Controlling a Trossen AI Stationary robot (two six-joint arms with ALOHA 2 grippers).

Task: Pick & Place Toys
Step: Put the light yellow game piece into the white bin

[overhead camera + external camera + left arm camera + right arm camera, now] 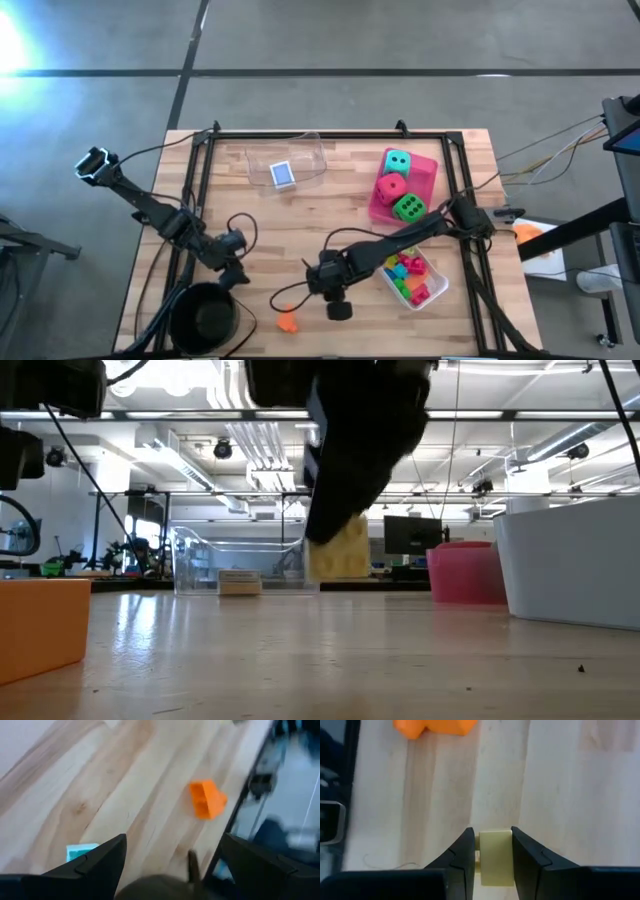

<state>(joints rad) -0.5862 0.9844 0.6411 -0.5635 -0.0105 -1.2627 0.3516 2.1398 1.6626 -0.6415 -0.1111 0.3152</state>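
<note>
Above the table (300, 215), right end effector (492, 851) (fingers closed) grips yellow brick (496, 857).

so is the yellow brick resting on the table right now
No, the low view shows the yellow brick held above the table in the right gripper.

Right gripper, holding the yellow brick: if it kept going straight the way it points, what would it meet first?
The right gripper, shut on the yellow brick, points down at bare table, so the wood would likely come first. The orange brick lies farther ahead and off to one side; depth is hard to judge.
</note>
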